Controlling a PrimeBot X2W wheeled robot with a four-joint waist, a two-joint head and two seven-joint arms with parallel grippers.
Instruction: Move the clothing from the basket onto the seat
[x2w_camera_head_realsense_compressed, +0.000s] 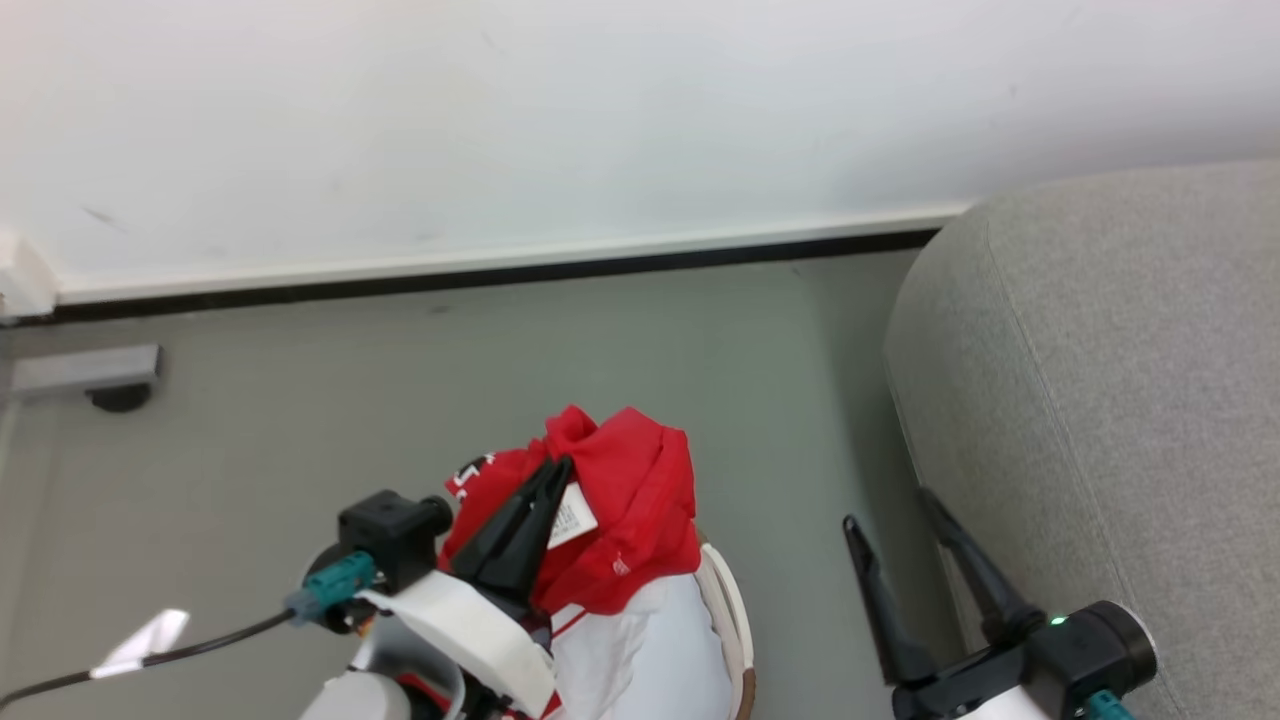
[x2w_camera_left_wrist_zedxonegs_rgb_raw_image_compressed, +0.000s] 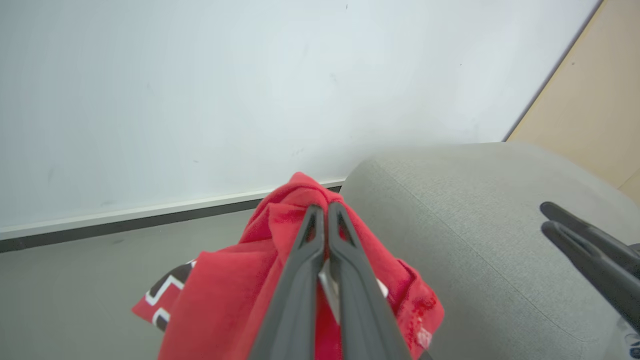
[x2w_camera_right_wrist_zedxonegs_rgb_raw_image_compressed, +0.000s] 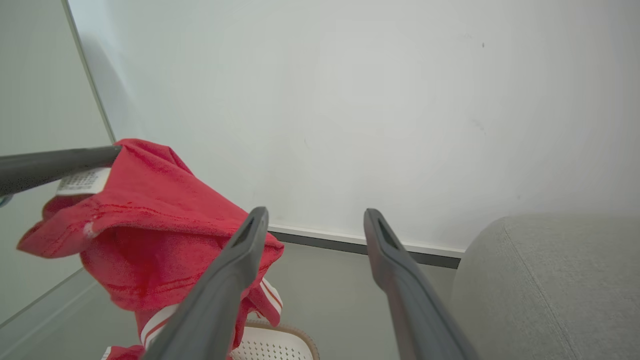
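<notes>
Holding the clothing (x2w_camera_head_realsense_compressed: 640, 520), lower centre: left tool (x2w_camera_head_realsense_compressed: 558, 470) clenched, right tool (x2w_camera_head_realsense_compressed: 889, 508) spread empty. Raise trailing cloth clear of the basket (x2w_camera_head_realsense_compressed: 733, 610), then cross to the seat (x2w_camera_head_realsense_compressed: 1100, 400).

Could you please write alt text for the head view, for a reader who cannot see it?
The left gripper, jaws shut on the red clothing near its white label, holds it above the white basket at lower centre. The right gripper hangs open at lower right, beside the grey seat.
</notes>
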